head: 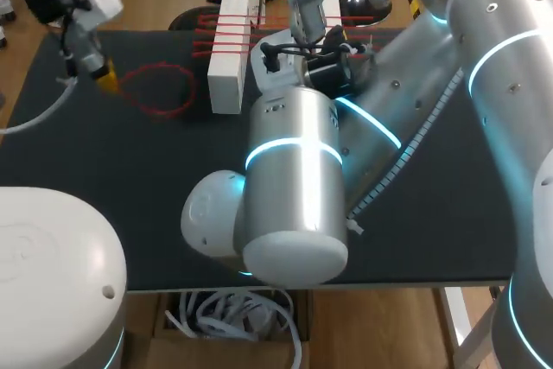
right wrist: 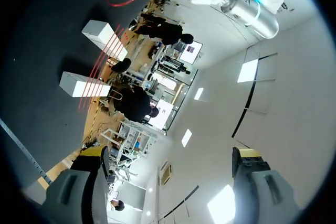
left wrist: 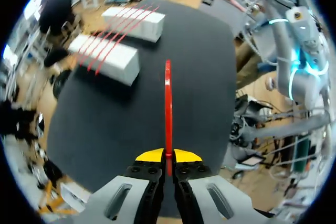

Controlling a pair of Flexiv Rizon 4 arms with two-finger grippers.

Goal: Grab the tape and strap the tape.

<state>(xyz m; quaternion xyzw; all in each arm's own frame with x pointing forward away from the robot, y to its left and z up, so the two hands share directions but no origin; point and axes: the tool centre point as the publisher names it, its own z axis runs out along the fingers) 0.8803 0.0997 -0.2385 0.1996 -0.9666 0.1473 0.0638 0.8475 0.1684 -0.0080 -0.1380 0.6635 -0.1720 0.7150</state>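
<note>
- On the dark worktop (head: 130,196), 2 white blocks were set side by side and apart: one white block (head: 226,75) in plain sight in the head view, the second white block (head: 333,13) partly hidden behind the right arm (head: 294,187).
- 4 red strands (head: 226,41) were stretched across the tops of both blocks.
- The red tape (left wrist: 168,98) was pinched between the left fingers (left wrist: 149,156), which were closed on it from 2 sides. In the left wrist view it was seen edge-on, running straight ahead of the yellow tips.
- In the head view the tape was shown as a loop held above the worktop beside the first block, with the left arm (head: 78,6) above its far end.
- The right fingers (right wrist: 92,153) were spread wide with nothing between them, and were pointed sideways, away from the worktop.
- The right arm was raised over the middle of the worktop, near the blocks.
</note>
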